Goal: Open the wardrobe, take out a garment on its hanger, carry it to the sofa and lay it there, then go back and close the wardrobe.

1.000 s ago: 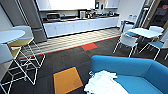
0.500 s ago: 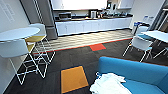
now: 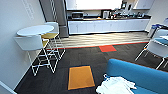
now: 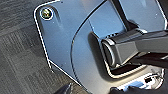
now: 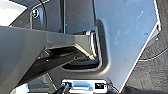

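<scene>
Nearest, at the bottom of the head view: the garment (image 3: 115,85), a white T-shirt, lies crumpled on the seat of the sofa (image 3: 140,72), w/ the hanger (image 3: 106,76) hook just visible at its upper left edge, touching the fabric. Sofa is bright blue, low backrest, takes the lower right corner.

Just left of the sofa, an orange carpet tile (image 3: 80,77) is set in the dark carpet (image 3: 82,55). Further left, against the wall, a round white high table (image 3: 35,30) w/ white wire-leg stools (image 3: 35,45); one seat is yellow.

Right side, mid-distance: a white chair w/ light-blue seat (image 3: 157,48), partly cut by the frame edge.

Beyond the carpet, a red tile (image 3: 107,48) sits at the border where a wood-look floor strip (image 3: 105,38) begins. Far back: white kitchen cabinets w/ dark counter (image 3: 107,18), a microwave (image 3: 77,15) and small appliances on top, too blurred to name.

Left gripper & right gripper: both are open; wrist views give robot body plates over dark carpet. Nothing seen held.
</scene>
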You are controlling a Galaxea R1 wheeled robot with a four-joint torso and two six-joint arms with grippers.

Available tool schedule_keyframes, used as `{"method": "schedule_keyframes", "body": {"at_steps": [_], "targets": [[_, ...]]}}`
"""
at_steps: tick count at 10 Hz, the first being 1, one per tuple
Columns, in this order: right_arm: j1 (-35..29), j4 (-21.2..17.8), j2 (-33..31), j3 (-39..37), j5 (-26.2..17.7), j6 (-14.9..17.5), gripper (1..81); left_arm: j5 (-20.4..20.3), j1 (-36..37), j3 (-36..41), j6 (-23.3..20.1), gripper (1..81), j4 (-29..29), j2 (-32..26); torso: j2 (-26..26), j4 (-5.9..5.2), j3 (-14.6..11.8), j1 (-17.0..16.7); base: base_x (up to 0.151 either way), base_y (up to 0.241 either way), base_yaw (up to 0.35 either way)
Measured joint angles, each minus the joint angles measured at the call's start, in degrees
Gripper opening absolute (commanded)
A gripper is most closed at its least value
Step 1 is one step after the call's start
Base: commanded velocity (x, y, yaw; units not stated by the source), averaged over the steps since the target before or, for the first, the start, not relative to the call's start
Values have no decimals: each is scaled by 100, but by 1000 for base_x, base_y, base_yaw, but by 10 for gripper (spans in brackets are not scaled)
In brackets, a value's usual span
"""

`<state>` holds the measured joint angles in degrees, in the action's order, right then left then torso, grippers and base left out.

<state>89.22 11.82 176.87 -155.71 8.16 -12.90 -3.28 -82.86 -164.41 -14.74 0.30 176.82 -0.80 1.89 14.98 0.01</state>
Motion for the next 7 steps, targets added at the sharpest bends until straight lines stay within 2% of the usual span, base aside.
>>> {"method": "schedule_keyframes", "body": {"at_steps": [7], "targets": [[-6,2,0,0,-11,4,811,-10,-2,0,2,811,33,-2,0,0,0,0,0,0,257]]}}
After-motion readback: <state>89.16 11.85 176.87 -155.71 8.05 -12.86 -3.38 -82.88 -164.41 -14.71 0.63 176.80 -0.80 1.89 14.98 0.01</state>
